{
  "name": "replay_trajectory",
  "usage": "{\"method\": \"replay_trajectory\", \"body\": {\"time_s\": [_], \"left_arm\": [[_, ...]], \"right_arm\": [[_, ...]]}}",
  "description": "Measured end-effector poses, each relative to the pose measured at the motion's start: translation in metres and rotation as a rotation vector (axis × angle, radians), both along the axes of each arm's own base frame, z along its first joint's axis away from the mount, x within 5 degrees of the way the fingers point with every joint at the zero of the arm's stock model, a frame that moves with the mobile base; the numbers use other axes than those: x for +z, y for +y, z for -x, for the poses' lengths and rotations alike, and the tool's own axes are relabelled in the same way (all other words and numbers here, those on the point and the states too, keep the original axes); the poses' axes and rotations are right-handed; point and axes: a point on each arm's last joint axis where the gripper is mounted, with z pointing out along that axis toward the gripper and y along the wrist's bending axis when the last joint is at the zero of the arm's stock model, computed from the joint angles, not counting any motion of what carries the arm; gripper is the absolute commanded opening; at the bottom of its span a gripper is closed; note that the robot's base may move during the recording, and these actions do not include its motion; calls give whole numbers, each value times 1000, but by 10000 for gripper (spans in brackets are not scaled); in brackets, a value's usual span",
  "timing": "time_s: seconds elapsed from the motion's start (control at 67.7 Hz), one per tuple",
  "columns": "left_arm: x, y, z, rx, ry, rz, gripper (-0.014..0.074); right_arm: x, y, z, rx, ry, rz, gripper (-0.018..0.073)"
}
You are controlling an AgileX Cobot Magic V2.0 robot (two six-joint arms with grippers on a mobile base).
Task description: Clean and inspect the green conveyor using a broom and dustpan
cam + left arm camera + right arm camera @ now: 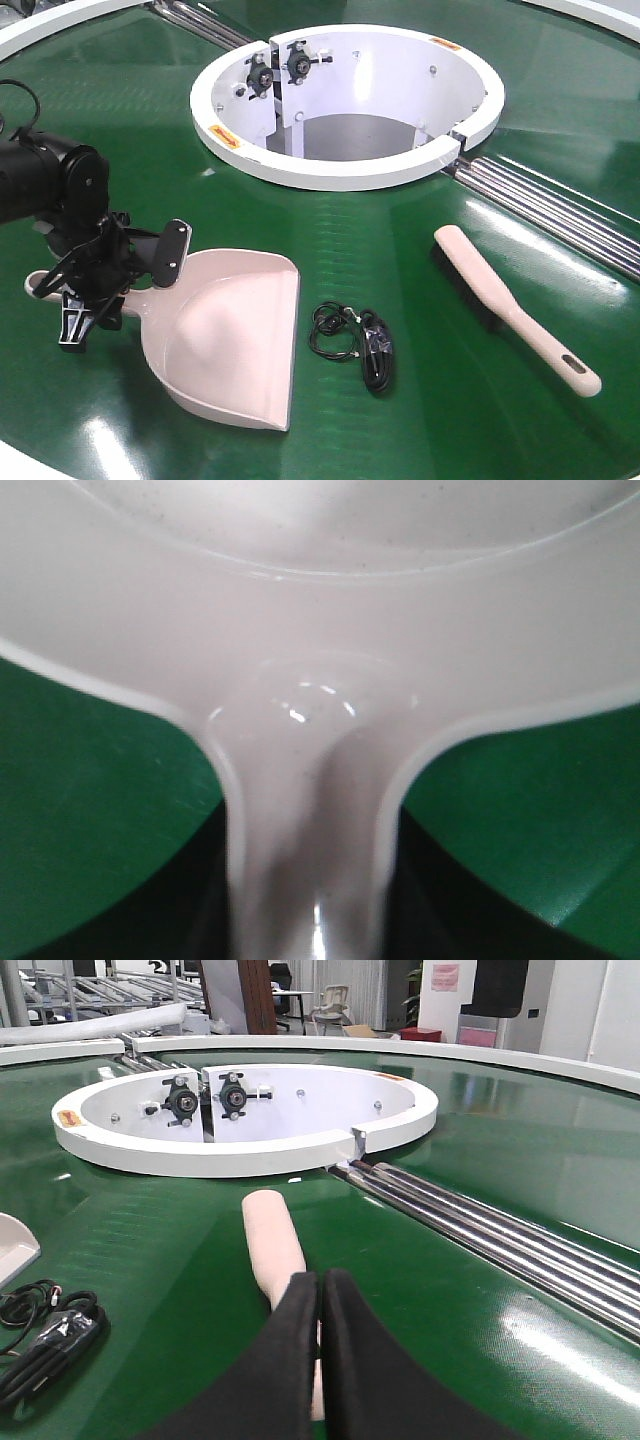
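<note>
Exterior front-facing view: the left pincer [95,285] grips the thin handle of the pale pink plastic dustpan [228,335] lying on the glossy dark-green conveyor [400,260]. The pale pink black-bristled broom [510,308] lies right of a black cable bundle [355,340]. The right pincer [320,1305] is out of this view, in front of the broom, fingers pressed together.

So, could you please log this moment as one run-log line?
left tool: at dustpan handle | right tool: shut, in front of broom | black cable: between them on green conveyor

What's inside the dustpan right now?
The dustpan scoop looks empty, only bare pink plastic. The black cable bundle lies beside its mouth on the green conveyor. The left gripper hides the handle area.
</note>
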Motion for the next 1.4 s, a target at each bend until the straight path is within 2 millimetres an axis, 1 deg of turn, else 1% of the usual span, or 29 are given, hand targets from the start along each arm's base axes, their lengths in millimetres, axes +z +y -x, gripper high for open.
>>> {"method": "replay_trajectory", "body": {"time_s": [1.078,1.226,1.285,1.344,1.403], "left_arm": [[0,0,0,0,0,0,-8],[0,0,0,0,0,0,-8],[0,0,0,0,0,0,-8],[0,0,0,0,0,0,-8],[0,0,0,0,0,0,-8]], "right_arm": [[2,0,0,-1,-17,-5,-9],[8,0,0,-6,-87,-50,-9],[15,0,1,-5,-104,-43,-9],[28,-1,3,-5,-143,-31,-9],[50,-1,4,-5,-183,-26,-9]]}}
